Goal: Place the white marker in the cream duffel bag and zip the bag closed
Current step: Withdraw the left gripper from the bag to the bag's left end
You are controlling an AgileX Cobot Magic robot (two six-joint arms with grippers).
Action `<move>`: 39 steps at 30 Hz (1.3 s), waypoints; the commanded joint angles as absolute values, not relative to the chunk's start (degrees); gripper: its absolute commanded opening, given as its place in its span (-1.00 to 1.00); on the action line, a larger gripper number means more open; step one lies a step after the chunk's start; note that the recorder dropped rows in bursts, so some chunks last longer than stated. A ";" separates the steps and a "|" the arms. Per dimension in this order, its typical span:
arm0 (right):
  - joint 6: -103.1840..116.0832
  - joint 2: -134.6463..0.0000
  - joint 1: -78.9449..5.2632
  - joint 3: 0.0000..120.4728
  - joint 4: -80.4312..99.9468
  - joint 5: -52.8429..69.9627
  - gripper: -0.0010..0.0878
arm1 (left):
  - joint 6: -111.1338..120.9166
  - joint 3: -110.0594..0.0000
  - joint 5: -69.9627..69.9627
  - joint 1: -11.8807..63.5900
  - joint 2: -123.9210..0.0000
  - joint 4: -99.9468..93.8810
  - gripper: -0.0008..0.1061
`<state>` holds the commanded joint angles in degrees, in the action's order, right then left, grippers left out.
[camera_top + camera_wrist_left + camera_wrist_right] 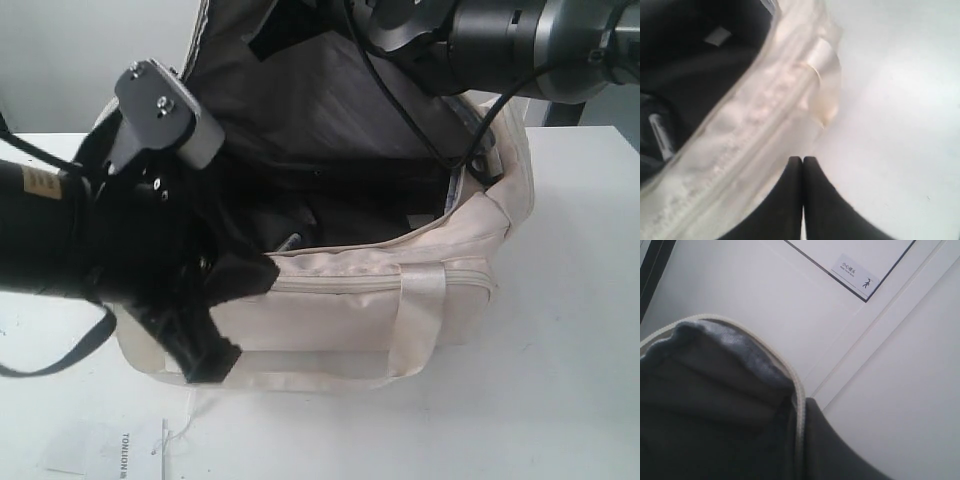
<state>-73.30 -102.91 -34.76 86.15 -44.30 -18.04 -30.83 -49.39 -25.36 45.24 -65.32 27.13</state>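
Observation:
The cream duffel bag (370,300) stands on the white table with its top open and its dark lining showing. My right gripper (801,401) is shut on the zip edge of the bag's flap (715,390) and holds the flap (300,90) raised. A slim pale stick, which looks like the white marker (660,134), lies inside the bag (765,115); its tip shows near the front rim (291,241). My left gripper (803,160) is shut with nothing in it, just outside the bag's front wall, well above the table at the bag's left end (215,362).
A dark strap (60,355) loops over the table at the left. A printed paper tag (120,450) lies near the front edge. Bare white table (580,350) extends to the right of the bag. The right arm (520,40) reaches over the bag.

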 joint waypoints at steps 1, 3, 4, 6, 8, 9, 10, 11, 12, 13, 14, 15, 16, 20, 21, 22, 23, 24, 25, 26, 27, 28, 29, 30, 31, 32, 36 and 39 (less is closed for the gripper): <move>-73.30 -102.91 -34.76 86.15 -44.30 -18.04 -0.98 | -30.67 -49.39 -27.39 45.24 -65.32 25.82 -0.99; -73.30 -102.91 -34.76 86.15 -44.30 -18.04 -0.98 | -29.04 -49.39 -30.74 44.56 -65.32 23.43 -0.99; -73.30 -102.91 -34.76 86.15 -44.30 -18.04 -0.98 | -28.18 -49.39 -32.38 43.89 -65.32 22.17 -0.99; -73.30 -102.91 -34.76 86.15 -44.30 -18.04 -0.98 | -26.38 -49.39 -34.97 41.98 -65.32 20.06 -0.99; -73.30 -102.91 -34.76 86.15 -44.30 -18.04 -0.98 | -24.79 -49.43 -36.27 39.08 -65.32 18.77 -0.99; -73.30 -102.91 -34.76 86.15 -44.30 -18.04 -0.98 | -24.79 -49.43 -36.45 37.87 -65.04 18.77 -0.99; -73.30 -102.91 -34.76 86.15 -44.30 -18.04 -0.98 | -24.79 -49.43 -36.54 36.46 -64.75 18.77 -0.99; -73.30 -102.91 -34.76 86.15 -44.30 -18.04 -0.98 | -24.79 -49.52 -36.54 35.16 -64.33 18.77 -0.99; -73.30 -102.91 -34.76 86.15 -44.30 -18.04 -0.98 | -24.79 -49.65 -36.67 33.94 -63.87 18.77 -0.99; -73.30 -102.91 -34.76 86.15 -44.30 -18.04 -0.98 | -24.79 -49.95 -36.90 32.70 -63.54 18.77 -0.99; -73.30 -102.91 -34.76 86.15 -44.30 -18.04 -0.98 | -24.79 -50.23 -37.03 31.38 -63.26 18.77 -0.99; -73.30 -102.91 -34.76 86.15 -44.30 -18.04 -0.98 | -24.79 -50.54 -37.03 30.01 -62.70 18.77 -0.99; -73.30 -102.91 -34.76 86.15 -44.30 -18.04 -0.98 | -24.15 -50.83 -36.75 28.84 -62.59 18.77 -0.99; -73.30 -102.91 -34.76 86.15 -44.30 -18.04 -0.98 | -21.13 -52.64 -34.61 22.91 -62.11 18.77 -0.99; -73.30 -102.91 -34.76 86.15 -44.30 -18.04 -0.98 | -21.13 -53.13 -34.30 21.48 -62.11 18.77 -0.99; -73.30 -102.91 -34.76 86.15 -44.30 -18.04 -0.98 | -21.13 -53.38 -34.22 20.07 -62.11 18.77 -0.99; -73.30 -102.91 -34.76 86.15 -44.30 -18.04 -0.98 | -21.13 -53.60 -33.59 18.74 -62.11 18.77 -0.99; -73.30 -102.91 -34.76 86.15 -44.30 -18.04 -0.98 | -20.84 -53.85 -33.03 17.50 -62.11 18.77 -0.99; -73.30 -102.91 -34.76 86.15 -44.30 -18.04 -0.98 | -20.16 -53.98 -32.38 16.53 -62.11 18.77 -0.99; -73.30 -102.91 -34.76 86.15 -44.30 -18.04 -0.98 | -18.83 -54.12 -31.20 15.40 -62.11 18.91 -0.99; -73.30 -102.91 -34.76 86.15 -44.30 -18.04 -0.98 | -17.72 -54.21 -29.84 14.32 -62.11 18.91 -0.99; -73.30 -102.91 -34.76 86.15 -44.30 -18.04 -0.98 | -17.45 -54.21 -28.76 13.48 -62.11 18.91 -0.99; -73.30 -102.91 -34.76 86.15 -44.30 -18.04 -0.98 | -16.94 -54.21 -27.39 12.46 -62.28 19.05 -0.99; -73.30 -102.91 -34.76 86.15 -44.30 -18.04 -0.98 | -16.02 -54.36 -26.30 11.44 -62.45 19.05 -0.99; -73.30 -102.91 -34.76 86.15 -44.30 -18.04 -0.98 | -15.51 -54.50 -25.56 10.44 -62.68 19.18 -0.99; -73.30 -102.91 -34.76 86.15 -44.30 -18.04 -0.98 | -14.72 -54.81 -25.11 9.45 -63.17 19.31 -0.99; -73.30 -102.91 -34.76 86.15 -44.30 -18.04 -0.98 | -14.51 -57.63 -25.22 7.10 -66.08 20.81 -0.99; -73.30 -102.91 -34.76 86.15 -44.30 -18.04 -0.98 | -14.23 -61.32 -26.71 6.43 -69.04 21.18 -0.87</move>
